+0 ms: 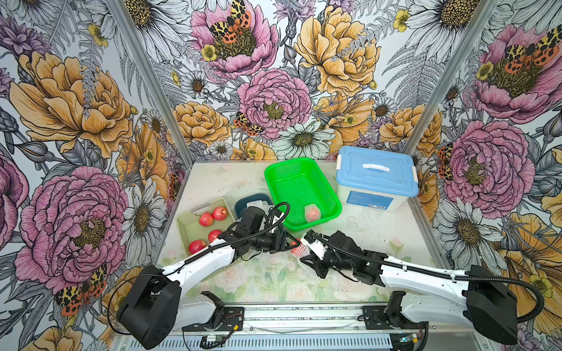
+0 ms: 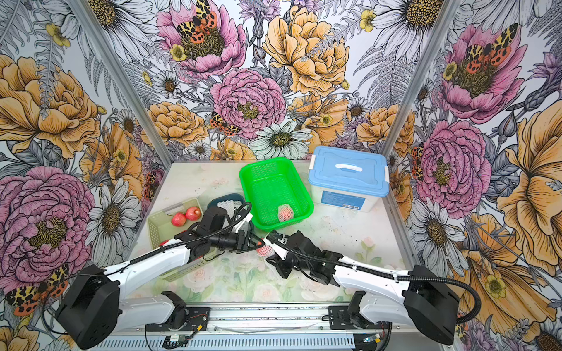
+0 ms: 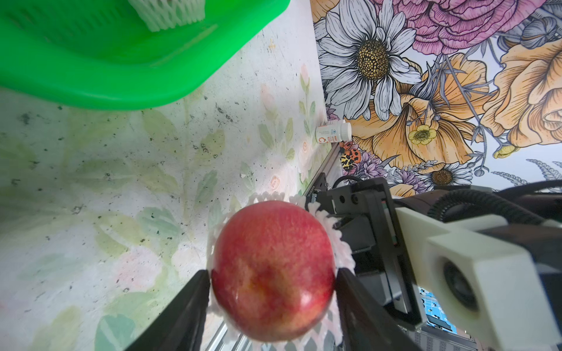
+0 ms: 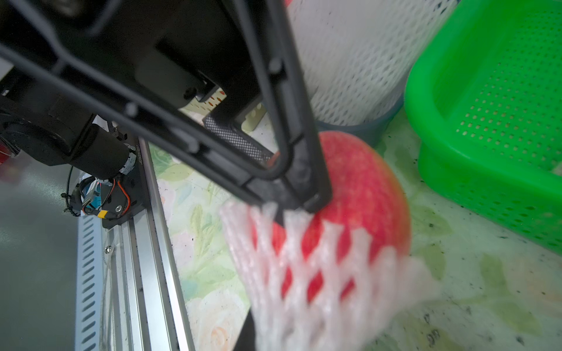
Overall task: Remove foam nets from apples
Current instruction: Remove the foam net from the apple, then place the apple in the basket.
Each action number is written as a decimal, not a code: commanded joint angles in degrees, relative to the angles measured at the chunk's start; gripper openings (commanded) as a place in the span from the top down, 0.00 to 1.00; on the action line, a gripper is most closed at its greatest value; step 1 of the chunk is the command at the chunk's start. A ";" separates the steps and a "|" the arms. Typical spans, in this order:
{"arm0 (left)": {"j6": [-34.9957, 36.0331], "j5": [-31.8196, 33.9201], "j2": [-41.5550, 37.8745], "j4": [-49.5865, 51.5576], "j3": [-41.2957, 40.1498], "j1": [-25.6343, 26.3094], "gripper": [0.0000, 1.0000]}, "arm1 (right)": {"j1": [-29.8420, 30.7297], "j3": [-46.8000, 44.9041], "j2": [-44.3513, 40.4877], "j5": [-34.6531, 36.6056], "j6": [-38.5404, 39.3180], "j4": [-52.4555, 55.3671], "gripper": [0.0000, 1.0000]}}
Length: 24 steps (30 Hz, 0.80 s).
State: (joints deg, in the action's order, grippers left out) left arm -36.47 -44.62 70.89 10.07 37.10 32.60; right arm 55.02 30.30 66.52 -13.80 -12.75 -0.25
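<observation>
The left end effector (image 3: 272, 273) pinches a red apple (image 4: 365, 188) from two sides, and its fingers touch the bare skin. The right end effector (image 1: 305, 260) is pressed together on the foam net (image 4: 319, 273), which covers only the half of the apple on its side. The apple is over the desk (image 1: 380, 231) between both arms, near the green basket (image 1: 334, 209), where a netted apple (image 1: 311, 212) lies.

A glossy red apple (image 3: 273, 270) is held up half out of its white foam net (image 4: 304, 316), low in the centre of both top views; four bare apples (image 1: 206, 219) are lying left of centre; one netted apple (image 1: 312, 212) is resting just above and right of centre; empty nets (image 1: 254, 203) are lying heaped between these.
</observation>
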 commanded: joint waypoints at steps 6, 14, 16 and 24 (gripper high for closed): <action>1.04 0.48 -3.95 -0.75 -0.09 -3.13 0.42 | -0.53 0.40 -0.61 -0.01 0.03 -0.76 0.85; 0.62 1.64 -6.18 0.56 -0.69 -6.01 0.44 | -0.79 -0.67 -1.57 0.53 -0.09 0.16 0.85; 0.28 2.25 -7.67 1.01 -1.09 -7.23 0.44 | -0.95 -0.73 -1.26 0.53 -0.01 0.08 0.85; -0.44 9.78 -19.90 10.83 -2.65 -19.53 0.44 | -1.58 -0.55 0.87 0.78 0.56 -1.91 0.85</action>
State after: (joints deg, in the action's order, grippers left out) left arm -36.73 -39.86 55.22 15.92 35.33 16.67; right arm 53.95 30.17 66.48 -13.58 -12.73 -0.25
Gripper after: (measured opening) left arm 0.564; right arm 0.149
